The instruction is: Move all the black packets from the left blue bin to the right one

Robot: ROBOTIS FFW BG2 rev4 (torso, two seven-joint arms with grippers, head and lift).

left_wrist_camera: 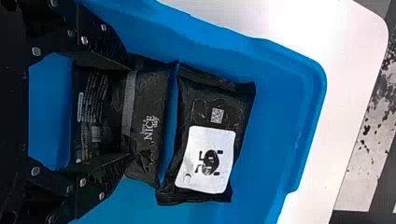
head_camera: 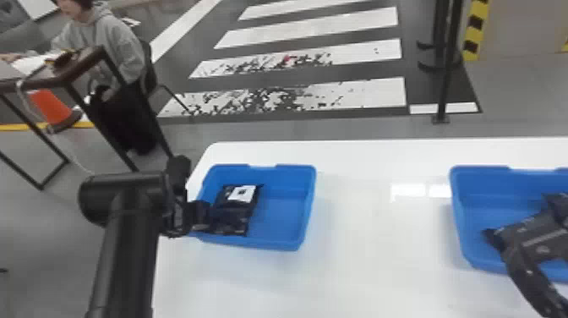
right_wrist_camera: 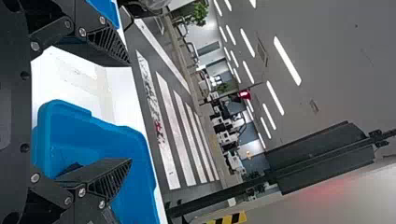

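The left gripper (left_wrist_camera: 130, 112), spread over the nearer black packet (left_wrist_camera: 150, 100) in the left blue bin (head_camera: 310, 205), could pinch off-centre and drop it, or snag the labelled packet (left_wrist_camera: 210, 158) beyond. The spread right gripper (right_wrist_camera: 130, 112) might obstruct the right bin (head_camera: 457, 211).

Left wrist view, left of centre: black packet (left_wrist_camera: 152, 102), pale print "NICE day". White label (left_wrist_camera: 205, 161), centre: markings illegible.

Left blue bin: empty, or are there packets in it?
Not empty: the left blue bin holds at least two packets, a white-labelled black packet and another black packet beside it.
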